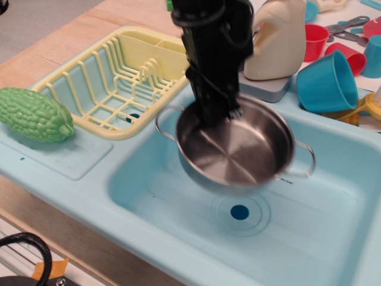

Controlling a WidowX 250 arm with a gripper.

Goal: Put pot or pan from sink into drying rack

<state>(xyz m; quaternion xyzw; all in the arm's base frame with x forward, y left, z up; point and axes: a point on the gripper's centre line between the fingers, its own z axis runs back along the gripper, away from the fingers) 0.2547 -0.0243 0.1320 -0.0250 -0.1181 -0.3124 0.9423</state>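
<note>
Above the light blue sink [178,238], the black pincer [229,113] is clamped onto the far rim of the stainless-steel pot [238,149], which hangs clear of the basin floor, tilted a little, with the round drain hole [239,212] exposed below it at 6 o'clock. At 9 to 10 o'clock from the pot the pale yellow drying rack [113,83] sits on the sink's ledge, with a green bitter gourd [33,114] beyond it at 9 o'clock. A cream detergent jug [277,39] stands at 1 o'clock and a blue cup [327,83] lies at 2 o'clock on the bench.
</note>
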